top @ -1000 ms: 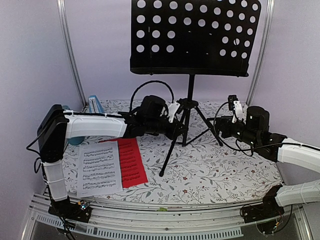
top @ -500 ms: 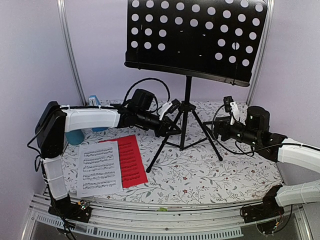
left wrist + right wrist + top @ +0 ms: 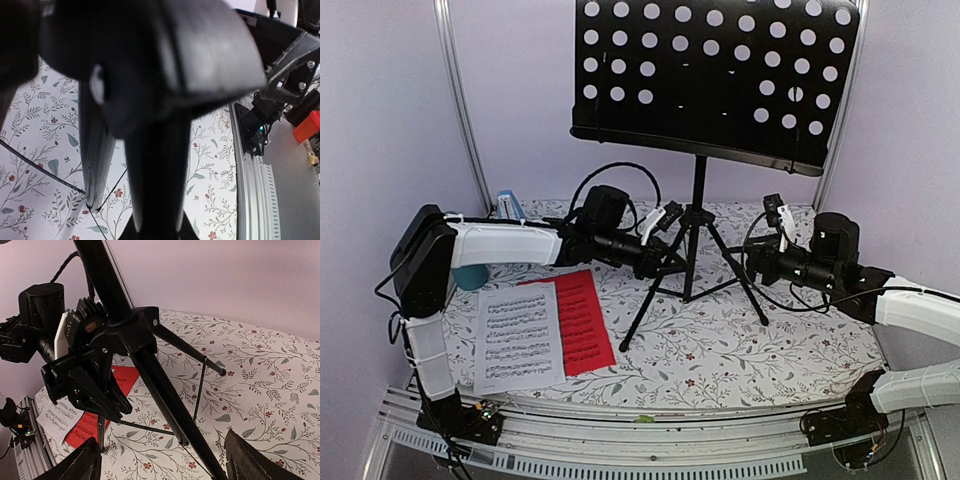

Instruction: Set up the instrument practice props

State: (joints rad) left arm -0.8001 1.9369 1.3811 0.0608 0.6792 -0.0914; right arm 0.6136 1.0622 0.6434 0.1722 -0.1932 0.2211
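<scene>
The bench [image 3: 790,350] carries everything. The stand [image 3: 698,200] is upright at its middle on three spread legs. Its desk [image 3: 700,148] sits high above both arms, with no paper showing on it.

The left tool [image 3: 665,258] reaches in from the stand's 9 o'clock. It is nearly closed, pinched on a leg just under the hub. The right tool [image 3: 757,262] sits at the stand's 3 o'clock, near the right leg but apart from it. Its fingers [image 3: 75,465] are spread wide and hold nothing.

The white sheet [image 3: 518,338] and red sheet [image 3: 585,320] lie flat at the stand's 7 o'clock. The white laps over the red's left edge, and their long axes run roughly 12 to 6. The metronome [image 3: 508,206] is at 10 o'clock, half hidden behind the left arm.

With the stand up, I judge the paper comes next. The sheets lie at 7 o'clock from the left tool, close to that arm's base and well apart from the right tool. The left arm is therefore the nearer, but it must first release the leg.
</scene>
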